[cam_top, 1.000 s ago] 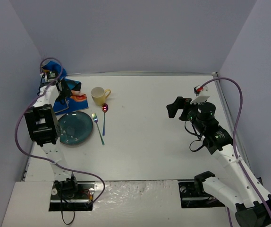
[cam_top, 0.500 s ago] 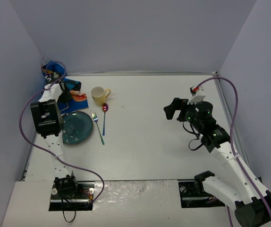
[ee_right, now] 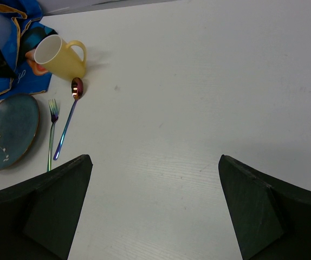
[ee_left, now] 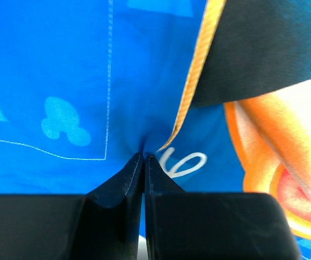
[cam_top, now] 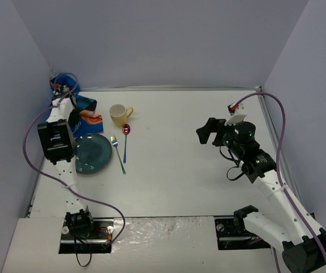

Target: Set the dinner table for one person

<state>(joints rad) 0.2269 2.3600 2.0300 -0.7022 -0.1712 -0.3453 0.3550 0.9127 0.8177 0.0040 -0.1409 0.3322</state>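
The dinner table [cam_top: 191, 176] is a white tabletop. At its far left corner lies a crumpled blue Mickey-print placemat [cam_top: 88, 112]. My left gripper [ee_left: 144, 156] is shut on a fold of the placemat [ee_left: 79, 70], and the cloth puckers at the fingertips. From above, the left gripper [cam_top: 74, 109] sits low over the cloth. A teal plate [cam_top: 90, 153], a fork [cam_top: 117, 154], a spoon [cam_top: 125, 139] and a yellow mug [cam_top: 118, 115] lie close by. My right gripper [ee_right: 155, 160] hangs open and holds nothing above bare table, right of centre.
Purple-grey walls close in the table on three sides. The mug [ee_right: 60, 57] stands just right of the placemat. The plate [ee_right: 9, 130] lies just in front of the cloth, with the fork [ee_right: 51, 135] and spoon [ee_right: 69, 116] to its right.
My left gripper has gone from open to shut, pinching the placemat, and the left arm has lowered to the cloth. The right gripper edged slightly left.
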